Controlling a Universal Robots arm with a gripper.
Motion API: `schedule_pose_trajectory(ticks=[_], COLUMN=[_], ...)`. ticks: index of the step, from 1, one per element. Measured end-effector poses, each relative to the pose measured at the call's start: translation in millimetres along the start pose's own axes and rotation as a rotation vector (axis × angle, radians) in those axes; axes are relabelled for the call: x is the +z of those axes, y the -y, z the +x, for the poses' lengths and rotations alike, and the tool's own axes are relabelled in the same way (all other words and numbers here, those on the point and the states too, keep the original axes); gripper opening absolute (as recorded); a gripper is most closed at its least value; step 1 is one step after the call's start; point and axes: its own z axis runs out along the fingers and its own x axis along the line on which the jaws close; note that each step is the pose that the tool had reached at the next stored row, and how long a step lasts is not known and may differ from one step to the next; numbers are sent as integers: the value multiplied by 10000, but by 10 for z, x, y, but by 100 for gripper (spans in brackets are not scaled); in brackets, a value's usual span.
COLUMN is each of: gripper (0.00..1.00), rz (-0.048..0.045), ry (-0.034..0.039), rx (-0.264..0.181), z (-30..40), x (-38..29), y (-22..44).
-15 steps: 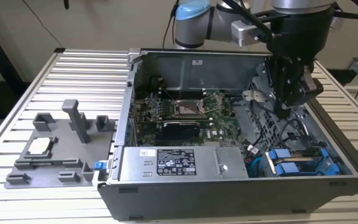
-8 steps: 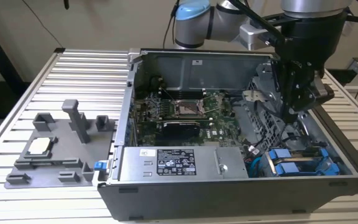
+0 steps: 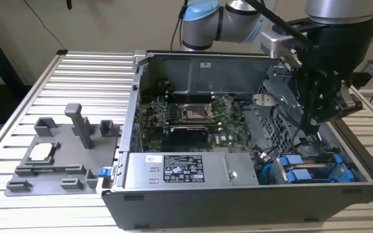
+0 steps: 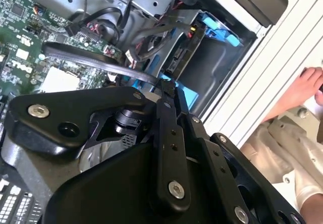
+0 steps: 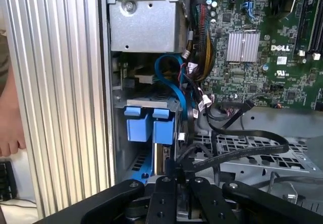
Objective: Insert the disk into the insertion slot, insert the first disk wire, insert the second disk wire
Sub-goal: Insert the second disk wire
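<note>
- The gripper (image 5: 169, 176) has its fingers nearly shut.
- It hangs low inside the open computer case (image 3: 238, 204), right over the drive bay in the corner on the exterior view's right.
- The disk (image 3: 313, 170) in its blue carrier sits in that bay beside the grey power supply (image 3: 186, 170).
- A person's hand (image 4: 303, 90) is beyond the edge of the slatted table (image 3: 76, 82) outside the case.

The table (image 3: 89, 68) is ribbed pale silver. On it sits a dark grey computer case (image 3: 238, 204) holding a green circuit board (image 3: 193, 114), bright blue drive carriers (image 3: 303, 170) and a white-labelled silver power supply (image 3: 186, 170). The fixture tray (image 3: 57, 160) is matte grey; the claw (image 5: 174, 176) is black.
</note>
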Motion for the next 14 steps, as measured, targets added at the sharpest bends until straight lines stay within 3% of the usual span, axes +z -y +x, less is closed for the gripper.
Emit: schedule_pose_trajectory(ticks=[5, 11, 14], gripper=[16, 16, 16], rz=[-49, -64, -70], ry=[2, 6, 6], rx=[-9, -11, -10], z=[109, 287, 335], x=[27, 59, 67], y=[40, 38, 35])
